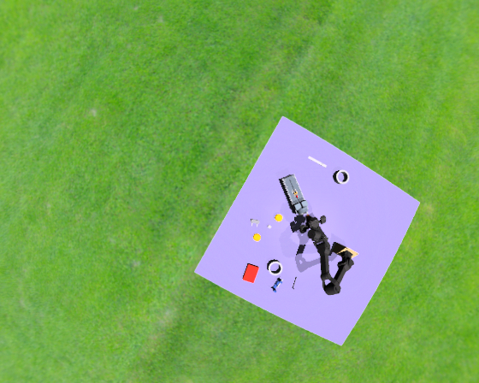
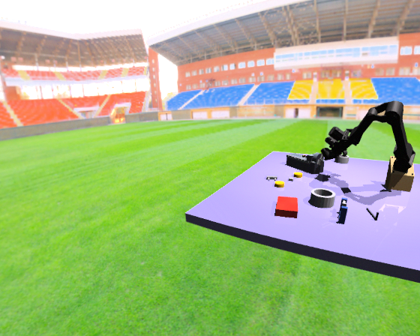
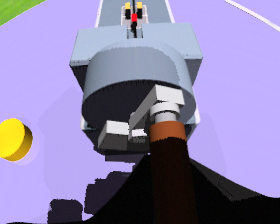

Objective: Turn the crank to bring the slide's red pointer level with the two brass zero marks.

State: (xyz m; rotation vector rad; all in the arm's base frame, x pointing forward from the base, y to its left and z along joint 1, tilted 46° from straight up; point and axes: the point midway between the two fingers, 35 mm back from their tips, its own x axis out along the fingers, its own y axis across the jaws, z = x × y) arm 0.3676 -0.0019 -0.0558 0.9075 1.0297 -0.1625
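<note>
On the counter (image 1: 369,205) (image 2: 226,221) (image 3: 51,65), the crank's brown handle (image 3: 167,150) is gripped by the tool (image 3: 161,160), whose fingertips are lost in black shadow. No writing can be read on the grey machine (image 1: 292,188) (image 2: 304,163) (image 3: 133,60); its red pointer (image 1: 297,197) (image 3: 134,18) is partly cut off from clear view by smallness.

The machine's housing (image 1: 299,205) (image 2: 316,163) (image 3: 136,55) is showing a smooth, blue-grey, painted-metal look, mostly matt. Its crank arm (image 3: 143,111) is looking like plain pale metal, and the collar by the handle is appearing smoother and whiter. The handle (image 3: 168,172) is wearing a dark brown, wood-like or plastic surface with an orange-brown end. The tabletop (image 1: 369,205) (image 2: 249,210) (image 3: 46,65) is looking smooth and faintly glossy, catching pale reflections. The yellow discs (image 1: 279,217) (image 2: 298,175) (image 3: 10,140) are resembling smooth plastic, and the red block (image 1: 251,273) (image 2: 286,207) is presenting flat, even faces.
</note>
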